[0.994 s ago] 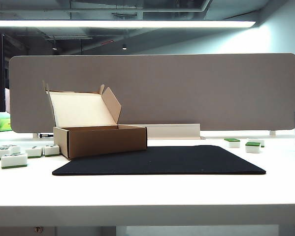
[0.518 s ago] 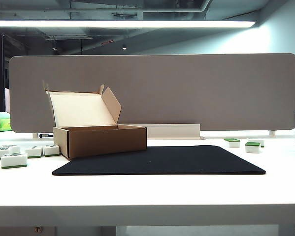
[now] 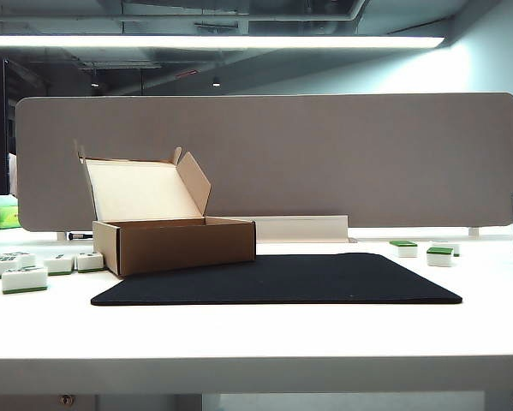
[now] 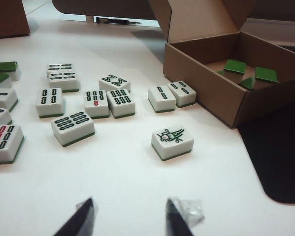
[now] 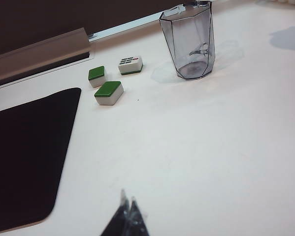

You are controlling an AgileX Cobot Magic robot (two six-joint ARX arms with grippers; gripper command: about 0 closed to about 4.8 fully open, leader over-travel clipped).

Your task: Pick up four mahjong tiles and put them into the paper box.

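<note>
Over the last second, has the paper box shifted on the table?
No. The paper box sits at the same spot against the black mat in the exterior view.

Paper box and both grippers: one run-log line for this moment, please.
paper box: open, four green tiles inside | left gripper: open, empty, above table | right gripper: shut, empty, near mat

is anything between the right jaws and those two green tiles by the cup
Nothing visible. In the right wrist view only bare white table lies between the shut right gripper and the two green tiles. The cup stands off to one side, the black mat to the other.
</note>
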